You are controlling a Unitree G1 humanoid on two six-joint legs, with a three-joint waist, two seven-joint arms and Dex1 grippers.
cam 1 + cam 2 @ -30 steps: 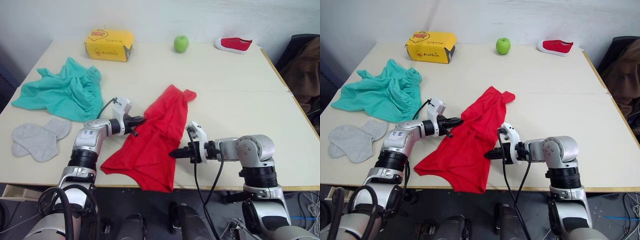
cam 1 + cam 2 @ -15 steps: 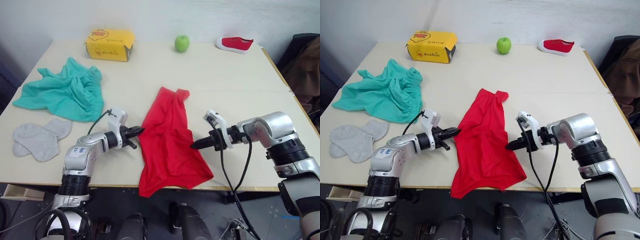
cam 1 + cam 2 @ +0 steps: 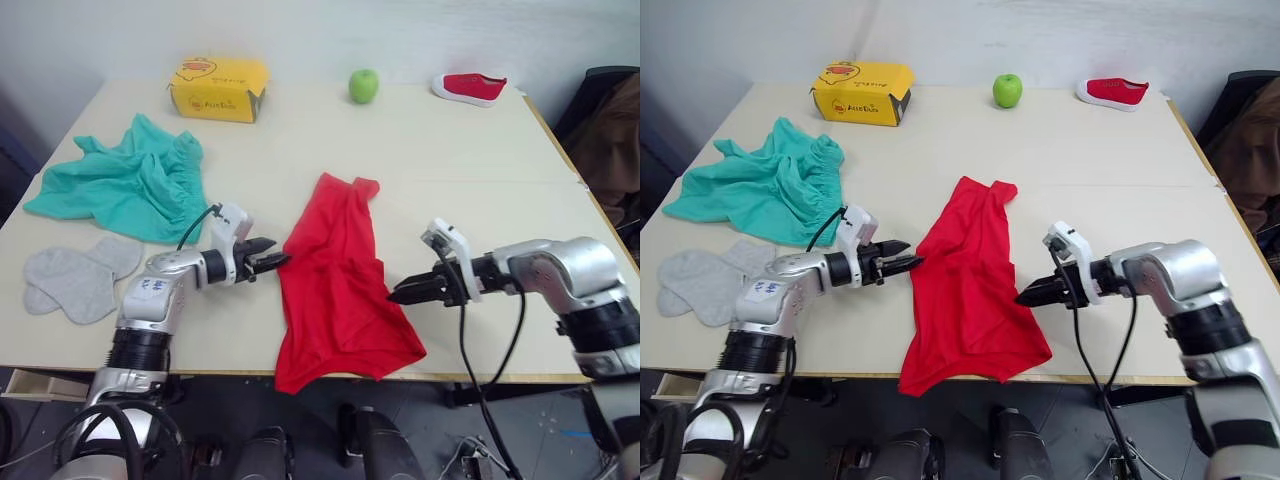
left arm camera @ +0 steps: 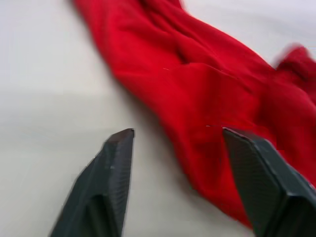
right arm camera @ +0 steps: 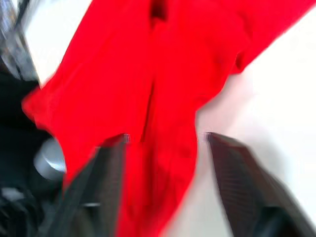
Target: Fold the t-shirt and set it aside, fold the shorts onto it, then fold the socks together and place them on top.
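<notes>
The red t-shirt (image 3: pixel 340 285) lies bunched lengthwise in the middle of the table, its lower end hanging over the front edge. My left gripper (image 3: pixel 270 261) is open just off the shirt's left edge, nothing between its fingers (image 4: pixel 114 170). To the shirt's right my right gripper (image 3: pixel 403 294) is open too, close to the cloth and holding nothing. The teal shorts (image 3: pixel 125 183) lie crumpled at the table's left. The grey socks (image 3: pixel 78 275) lie flat, overlapping, near the front left corner.
A yellow box (image 3: pixel 218 89), a green apple (image 3: pixel 363 86) and a small red shoe (image 3: pixel 469 88) stand along the table's (image 3: pixel 470 190) far edge. A dark chair with brown cloth (image 3: pixel 612 140) is beyond the right edge. Bare tabletop lies right of the shirt.
Both grippers held the shirt's side edges shut and have now let go and opened. Over the second the shirt was pulled from a slanted lie into a straighter, narrower strip.
</notes>
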